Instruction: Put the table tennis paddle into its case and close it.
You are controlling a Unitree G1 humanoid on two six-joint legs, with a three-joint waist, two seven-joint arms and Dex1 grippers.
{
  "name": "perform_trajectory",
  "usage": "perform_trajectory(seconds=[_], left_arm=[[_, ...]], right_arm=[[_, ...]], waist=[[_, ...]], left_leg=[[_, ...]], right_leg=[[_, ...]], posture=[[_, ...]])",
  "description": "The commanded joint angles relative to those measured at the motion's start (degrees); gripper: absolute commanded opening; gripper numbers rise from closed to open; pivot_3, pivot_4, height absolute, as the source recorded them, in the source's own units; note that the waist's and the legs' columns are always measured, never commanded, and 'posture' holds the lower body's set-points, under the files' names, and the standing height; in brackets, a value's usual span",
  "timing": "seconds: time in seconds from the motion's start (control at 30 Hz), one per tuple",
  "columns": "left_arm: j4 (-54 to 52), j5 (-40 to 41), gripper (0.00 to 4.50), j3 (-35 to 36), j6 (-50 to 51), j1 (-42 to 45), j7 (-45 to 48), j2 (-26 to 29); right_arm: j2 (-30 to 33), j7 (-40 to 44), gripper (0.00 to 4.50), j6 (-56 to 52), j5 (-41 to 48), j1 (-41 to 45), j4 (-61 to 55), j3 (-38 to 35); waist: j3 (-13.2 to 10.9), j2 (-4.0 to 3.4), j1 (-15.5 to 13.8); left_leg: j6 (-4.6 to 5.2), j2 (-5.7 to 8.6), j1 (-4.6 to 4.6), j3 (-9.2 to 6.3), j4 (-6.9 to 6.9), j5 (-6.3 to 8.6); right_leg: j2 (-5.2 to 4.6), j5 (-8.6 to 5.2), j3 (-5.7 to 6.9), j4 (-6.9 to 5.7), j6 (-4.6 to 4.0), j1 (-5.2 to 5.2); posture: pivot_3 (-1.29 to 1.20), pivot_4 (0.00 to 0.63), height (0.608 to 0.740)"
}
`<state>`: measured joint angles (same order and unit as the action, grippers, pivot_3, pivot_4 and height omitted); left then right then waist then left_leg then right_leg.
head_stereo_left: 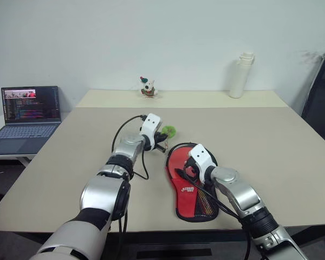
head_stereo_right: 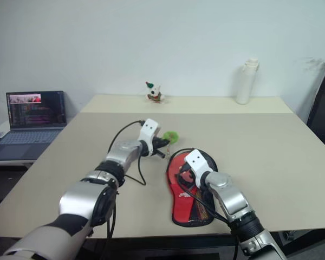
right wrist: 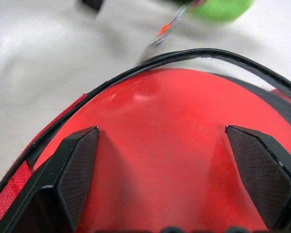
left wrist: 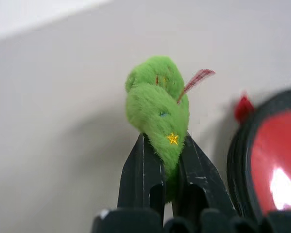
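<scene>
The case [head_stereo_left: 194, 201], red with a white logo and black mesh, lies flat on the table in front of me. At its round end the black zip rim [right wrist: 218, 54] curves around the smooth red face of its lid; no paddle is in sight. My right gripper [head_stereo_left: 187, 172] hovers open just over that red face, its fingers [right wrist: 77, 160] spread wide with nothing between them. My left gripper [head_stereo_left: 163, 141] is shut on the fuzzy green tag [left wrist: 157, 107], lifted off the table just beyond the case's round end.
An open laptop [head_stereo_left: 30, 116] sits on a side desk at the far left. At the back of the beige table [head_stereo_left: 271, 151] stand a small toy figure [head_stereo_left: 147, 86] and a white bottle [head_stereo_left: 241, 76]. A black chair [head_stereo_left: 322, 100] is at the right edge.
</scene>
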<state>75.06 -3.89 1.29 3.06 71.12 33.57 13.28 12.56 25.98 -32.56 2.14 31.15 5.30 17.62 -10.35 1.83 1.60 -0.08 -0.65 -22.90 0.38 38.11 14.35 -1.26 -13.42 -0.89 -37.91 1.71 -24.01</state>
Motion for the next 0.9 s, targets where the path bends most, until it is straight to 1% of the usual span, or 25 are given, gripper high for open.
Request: perform_trajectory(seconds=[0.03, 0.17, 0.4, 0.57, 0.67, 0.77, 0.83, 0.9], left_arm=[[0.2, -1.4, 0.02, -0.4, -2.3, 4.4, -3.7, -1.0], [1.5, -3.3, 0.02, -1.2, -2.7, 6.0, -6.3, -3.6], [2.8, -9.7, 0.02, -5.5, -6.0, 7.0, -10.7, -8.7], [3.1, -14.1, 0.02, -9.1, -8.8, 7.2, -12.6, -10.7], [3.2, -15.9, 0.02, -10.4, -10.1, 7.5, -13.6, -11.4], [3.3, -19.2, 0.02, -13.3, -12.7, 8.0, -15.0, -12.8], [3.3, -21.3, 0.02, -15.1, -14.3, 8.8, -16.8, -13.9], [3.4, -22.2, 0.02, -15.8, -15.3, 9.5, -17.7, -14.8]], right_arm=[[0.8, 1.3, 4.50, -3.8, -1.8, -3.2, 3.0, 2.8], [1.1, 2.6, 4.50, -6.1, -1.4, -5.1, 1.3, 3.6], [2.2, 3.3, 4.50, -10.1, -1.5, -11.5, -2.9, 5.3], [2.3, 2.5, 4.50, -13.1, -1.1, -15.4, -6.7, 6.2], [2.1, 2.1, 4.50, -14.5, -1.1, -17.0, -8.7, 6.8], [1.6, 1.9, 4.50, -15.4, -1.1, -18.2, -9.8, 7.7], [1.2, 1.8, 4.50, -15.9, -1.1, -18.9, -10.6, 8.1], [1.0, 1.5, 4.50, -16.6, -1.0, -19.8, -11.8, 8.5]], waist=[[0.0, 0.00, 0.0], [0.0, 0.01, 0.1], [0.4, 0.09, -0.2], [0.8, 0.10, -0.2], [0.8, 0.11, -0.2], [0.9, 0.17, -0.2], [0.9, 0.19, -0.4], [1.0, 0.23, -0.5]], left_leg=[[0.00, 0.00, 0.00, 0.00, 0.00, 0.00], [0.00, 0.01, 0.01, -0.02, -0.01, 0.00], [-0.01, 0.02, 0.01, -0.04, -0.02, 0.00], [-0.02, 0.05, 0.02, -0.05, -0.15, 0.03], [-0.04, 0.05, 0.11, -0.09, -0.15, 0.05], [-0.04, 0.04, 0.33, -0.14, -0.14, 0.05], [-0.04, 0.00, 0.53, -0.20, -0.14, 0.05], [-0.04, -0.04, 0.51, -0.25, -0.14, 0.05]], right_leg=[[0.00, 0.00, 0.00, 0.00, 0.00, 0.00], [0.05, 0.00, 0.02, -0.02, 0.00, -0.01], [0.03, -0.01, 0.04, 0.04, 0.01, 0.03], [0.03, -0.04, 0.05, 0.25, 0.06, 0.11], [0.03, -0.06, 0.09, 0.33, 0.09, 0.26], [0.03, -0.07, 0.16, 0.35, 0.10, 0.49], [0.03, -0.07, 0.27, 0.54, 0.10, 0.78], [0.04, -0.07, 0.32, 0.68, 0.10, 0.84]], posture=[[0.00, 0.150, 0.740], [0.00, 0.150, 0.740], [0.00, 0.150, 0.740], [0.00, 0.150, 0.740], [0.00, 0.150, 0.740], [0.00, 0.150, 0.740], [0.00, 0.150, 0.740], [0.00, 0.150, 0.740]])
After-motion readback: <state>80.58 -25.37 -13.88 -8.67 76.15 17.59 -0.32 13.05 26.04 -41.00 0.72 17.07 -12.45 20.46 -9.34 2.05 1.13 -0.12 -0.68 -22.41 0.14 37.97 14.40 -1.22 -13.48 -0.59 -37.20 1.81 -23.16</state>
